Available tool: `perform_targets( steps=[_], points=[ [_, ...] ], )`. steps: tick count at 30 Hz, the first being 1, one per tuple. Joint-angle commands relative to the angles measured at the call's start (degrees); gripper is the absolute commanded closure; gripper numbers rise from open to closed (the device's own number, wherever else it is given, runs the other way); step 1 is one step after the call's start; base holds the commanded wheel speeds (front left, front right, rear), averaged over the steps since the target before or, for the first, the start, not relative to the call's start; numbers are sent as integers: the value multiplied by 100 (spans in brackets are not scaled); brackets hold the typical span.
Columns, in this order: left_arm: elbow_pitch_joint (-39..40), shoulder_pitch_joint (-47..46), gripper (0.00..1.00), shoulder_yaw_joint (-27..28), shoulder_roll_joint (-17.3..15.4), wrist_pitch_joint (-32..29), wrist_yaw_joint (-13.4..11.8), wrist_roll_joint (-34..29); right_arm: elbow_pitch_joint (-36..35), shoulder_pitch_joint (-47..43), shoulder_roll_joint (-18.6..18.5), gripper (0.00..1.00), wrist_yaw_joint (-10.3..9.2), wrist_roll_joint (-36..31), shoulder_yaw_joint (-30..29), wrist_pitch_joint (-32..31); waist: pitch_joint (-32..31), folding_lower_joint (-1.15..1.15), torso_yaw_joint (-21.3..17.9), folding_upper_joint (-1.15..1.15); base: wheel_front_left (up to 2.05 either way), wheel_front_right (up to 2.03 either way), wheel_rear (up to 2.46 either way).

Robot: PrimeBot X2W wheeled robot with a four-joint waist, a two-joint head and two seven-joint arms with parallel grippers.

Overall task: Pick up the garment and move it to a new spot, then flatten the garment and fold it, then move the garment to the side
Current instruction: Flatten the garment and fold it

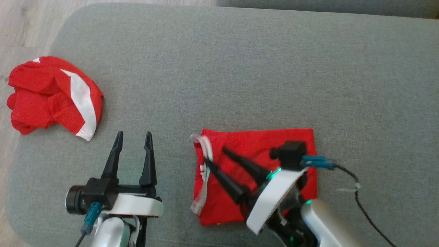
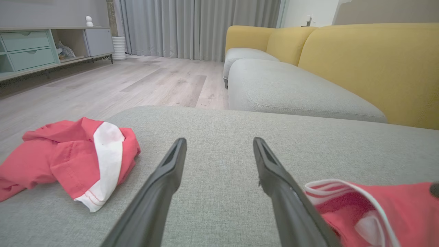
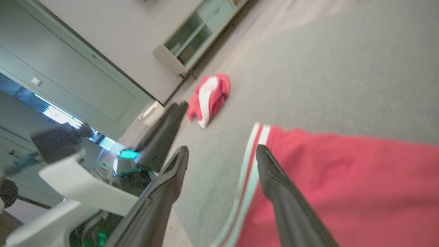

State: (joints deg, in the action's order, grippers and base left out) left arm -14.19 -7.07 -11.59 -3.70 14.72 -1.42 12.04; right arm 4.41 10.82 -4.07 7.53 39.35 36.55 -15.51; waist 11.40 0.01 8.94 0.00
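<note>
Cloth draws the eye first: the folded garment point(image 1: 260, 144) lies as a rough red rectangle on the grey cushion point(image 1: 240, 68), towards the near edge and right of the middle. Its striped trim point(image 1: 205, 147), white with thin coloured lines, runs down the left side and curls up a little at the top corner.

The right gripper point(image 1: 215, 156) reaches in over the garment from the lower right, fingers slanting up and to the left. Its two dark fingers stand apart with nothing clamped between them. In the right wrist view, one finger lies over the red fabric and the other over bare cushion, so they sit either side of the trim. Whether they touch the cloth I cannot tell.

The left gripper point(image 1: 133, 134) sits over bare cushion just left of the garment, fingers pointing away from the robot. They are spread wide and hold nothing.

Well apart, at the cushion's far left edge, a second garment point(image 1: 51, 96) lies crumpled, red with a broad white band. A dark cable point(image 1: 360, 199) trails from the right wrist across the cushion. Beyond lie pale wood floor point(image 2: 154, 79), a yellow sofa point(image 2: 370, 65), grey curtains point(image 2: 199, 27) and a pale green cabinet point(image 2: 31, 48).
</note>
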Motion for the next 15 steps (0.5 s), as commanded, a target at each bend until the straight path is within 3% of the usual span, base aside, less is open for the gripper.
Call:
perform_targets(
  steps=[1,5,9,15],
  points=[
    [149,-211,0,153,-9,28,18,-54,-305,244,118,0,-4,38,87,179,-11,-1,-18,0,0,0,0],
    [149,-173,0,193,-8,28,30,-71,-651,314,65,0,-4,-409,-389,845,-50,-1,-100,0,0,0,0],
    [165,-136,0,226,-40,28,31,-125,-937,107,-97,0,-4,-1278,-1427,1263,-113,-1,-185,0,0,0,0],
    [83,-41,0,264,-121,22,16,-147,-1328,-677,-169,0,-4,-2163,-3020,1302,-335,-1,-249,0,0,0,0]
  ],
)
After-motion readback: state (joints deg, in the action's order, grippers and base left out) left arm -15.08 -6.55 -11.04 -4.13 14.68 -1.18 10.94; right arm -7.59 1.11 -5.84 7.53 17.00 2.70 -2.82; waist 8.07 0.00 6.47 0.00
